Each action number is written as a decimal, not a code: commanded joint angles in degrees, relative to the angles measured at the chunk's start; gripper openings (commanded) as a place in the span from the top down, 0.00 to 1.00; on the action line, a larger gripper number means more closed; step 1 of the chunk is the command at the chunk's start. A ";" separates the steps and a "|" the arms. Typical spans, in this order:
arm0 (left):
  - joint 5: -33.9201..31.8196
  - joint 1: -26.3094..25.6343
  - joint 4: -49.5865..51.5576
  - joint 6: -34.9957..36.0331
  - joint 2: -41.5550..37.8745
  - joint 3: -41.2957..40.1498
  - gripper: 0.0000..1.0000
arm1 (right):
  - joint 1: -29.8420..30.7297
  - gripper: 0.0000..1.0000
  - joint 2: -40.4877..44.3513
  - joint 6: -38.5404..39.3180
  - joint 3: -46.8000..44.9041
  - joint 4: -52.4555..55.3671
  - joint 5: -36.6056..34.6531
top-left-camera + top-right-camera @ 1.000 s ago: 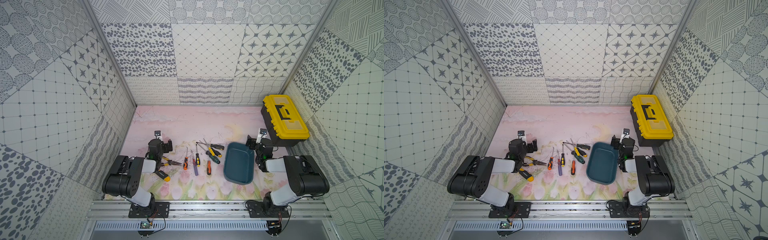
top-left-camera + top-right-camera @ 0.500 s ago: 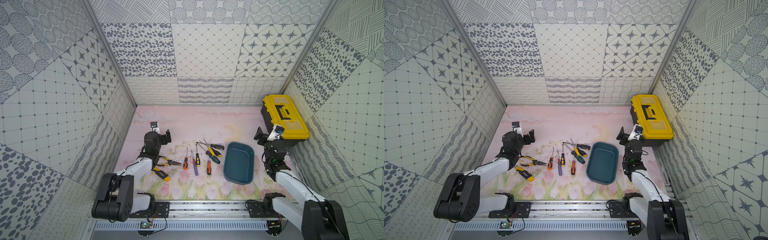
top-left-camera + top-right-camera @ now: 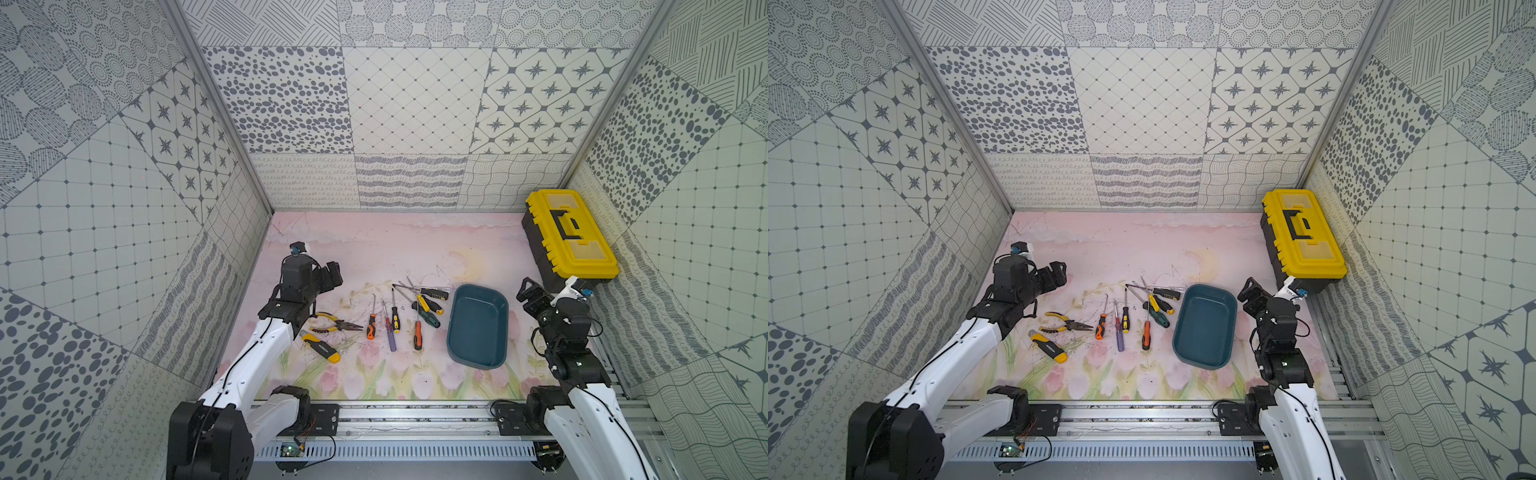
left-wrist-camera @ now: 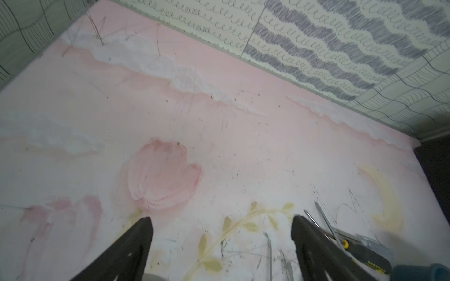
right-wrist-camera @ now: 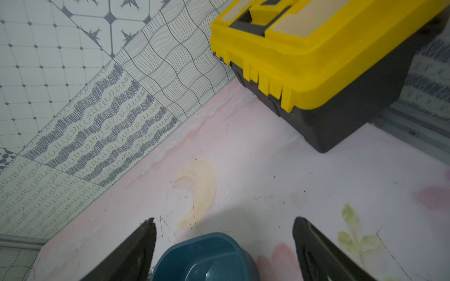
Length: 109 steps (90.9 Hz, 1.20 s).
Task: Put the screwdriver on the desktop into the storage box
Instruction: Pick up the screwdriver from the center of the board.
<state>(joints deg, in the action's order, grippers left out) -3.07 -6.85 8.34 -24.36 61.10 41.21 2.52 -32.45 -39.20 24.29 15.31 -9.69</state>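
Eight screwdrivers are lying loose on the desktop, near its middle and just to the left of the storage box, none of them inside it. Four are lying roughly parallel, long axes running front to back, handles toward the robot and tips toward the back wall: a small orange one, a purple one, a yellow-and-black one and a longer orange one. Four more are crossing each other nearer the box, a green-handled one, a yellow-handled one, a black-and-yellow-handled one and a black-handled one, handles toward the box and shafts slanting away to the far left.

The left gripper is hovering over bare desktop, jaws spread wide, holding nothing. The right gripper is hanging beside the box's far end, likewise spread and empty.

The pale pink surface is showing tulips, leaves, clouds and a faint yellow moon, with scuffs and scratches. Pliers and a utility knife are lying near the left arm. A black toolbox with a yellow lid is sitting shut at the far right. Grey-and-white patterned panels are walling in three sides.
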 commanded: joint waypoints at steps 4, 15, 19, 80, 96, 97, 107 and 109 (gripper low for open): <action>5.42 -9.05 23.07 -8.88 -3.32 1.15 0.07 | -0.04 0.11 -6.44 -6.64 6.18 11.95 7.47; 5.59 -13.78 29.25 -11.36 -2.73 1.92 0.11 | -0.06 0.11 -12.73 -6.77 10.28 15.63 11.34; 5.78 -15.45 31.70 -12.09 -1.96 2.66 0.12 | -0.06 0.11 -14.84 -6.85 10.92 15.91 12.09; -0.22 -29.29 36.71 -8.22 27.15 14.90 0.43 | -0.02 0.21 -16.95 -6.46 11.57 18.18 7.85; -3.81 -29.35 37.10 -6.25 33.06 18.98 0.50 | -0.04 0.22 -16.32 -6.37 11.48 18.26 7.80; -3.98 -29.36 37.15 -6.02 33.44 19.16 0.50 | -0.05 0.22 -16.28 -6.35 11.48 18.26 7.78; -6.33 -29.27 37.58 -4.29 36.76 21.03 0.52 | -0.04 0.23 -15.54 -6.41 11.17 18.26 7.67; -6.62 -29.27 37.37 -3.98 37.41 21.26 0.52 | -0.01 0.23 -15.43 -6.50 11.14 18.26 7.65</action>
<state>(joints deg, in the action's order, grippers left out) -3.70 -35.94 42.63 -32.34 94.06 59.57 2.52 -49.34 -45.82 36.01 34.13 -0.78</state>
